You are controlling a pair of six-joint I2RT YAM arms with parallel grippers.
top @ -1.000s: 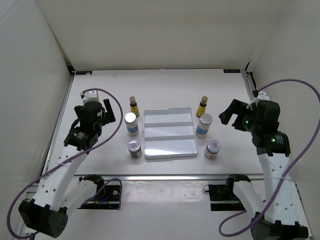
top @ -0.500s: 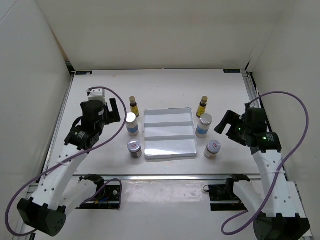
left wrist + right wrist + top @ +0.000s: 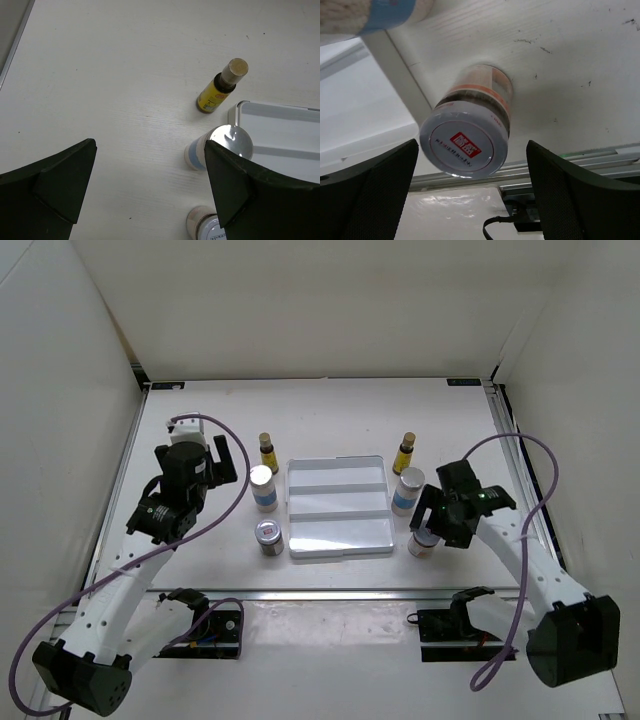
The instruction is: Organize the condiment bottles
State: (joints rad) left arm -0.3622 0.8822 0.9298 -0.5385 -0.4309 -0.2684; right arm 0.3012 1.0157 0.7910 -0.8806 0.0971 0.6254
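The condiment bottles stand in two columns beside the white ridged tray (image 3: pixel 338 505). On its left are a slim amber bottle (image 3: pixel 267 452), a white blue-labelled bottle (image 3: pixel 263 487) and a short jar (image 3: pixel 268 537). On its right are an amber bottle (image 3: pixel 404 452), a white bottle (image 3: pixel 407 490) and a short jar (image 3: pixel 423 543). My right gripper (image 3: pixel 429 527) is open and straddles that right jar (image 3: pixel 465 132), with a gap showing on each side of the lid. My left gripper (image 3: pixel 205 452) hangs open to the left of the left column, holding nothing.
In the left wrist view the amber bottle (image 3: pixel 222 90), the white bottle (image 3: pixel 220 147) and the jar (image 3: pixel 205 225) stand by the tray's corner (image 3: pixel 280 135). The table's metal front rail (image 3: pixel 580 160) runs just beyond the right jar. White walls enclose the table.
My right arm has swung down and left from beside the table's right edge to the front right jar. Its jaws now sit around that jar. The left arm has barely moved.
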